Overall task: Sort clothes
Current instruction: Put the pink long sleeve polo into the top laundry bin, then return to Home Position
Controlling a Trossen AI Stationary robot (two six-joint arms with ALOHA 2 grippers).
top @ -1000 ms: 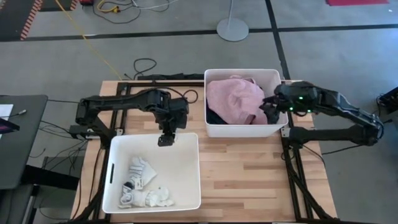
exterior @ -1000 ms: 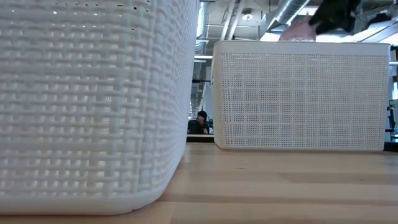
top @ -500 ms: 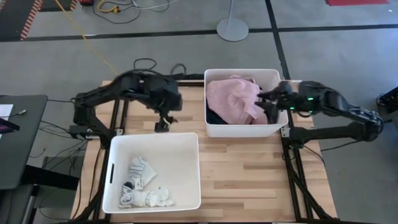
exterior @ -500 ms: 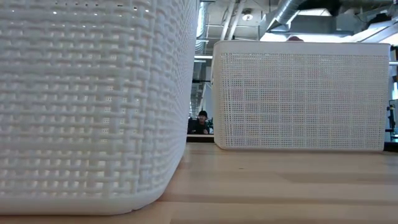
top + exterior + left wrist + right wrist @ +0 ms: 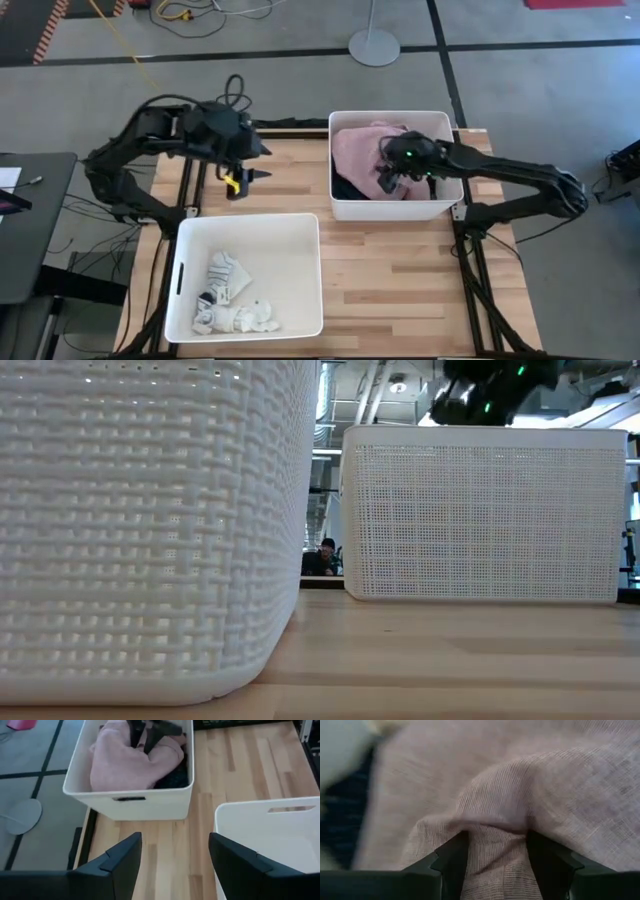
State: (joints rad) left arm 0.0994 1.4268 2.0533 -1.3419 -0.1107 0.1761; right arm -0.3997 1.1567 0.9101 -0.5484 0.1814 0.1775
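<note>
Wood tabletop w/ two white bins. My right gripper sits pressed into the pink garment in the far bin, fingers spread w/ a fold of cloth bunched between them, not yet pinched. My left gripper hangs apart and empty over bare wood, clear of both bins. Socks lie in the near bin, so smalls seem grouped there.

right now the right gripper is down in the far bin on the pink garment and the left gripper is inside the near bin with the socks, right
Not quite. The high view shows the left gripper over bare table, outside the near bin of socks. The right gripper is in the far bin on the pink garment.
</note>
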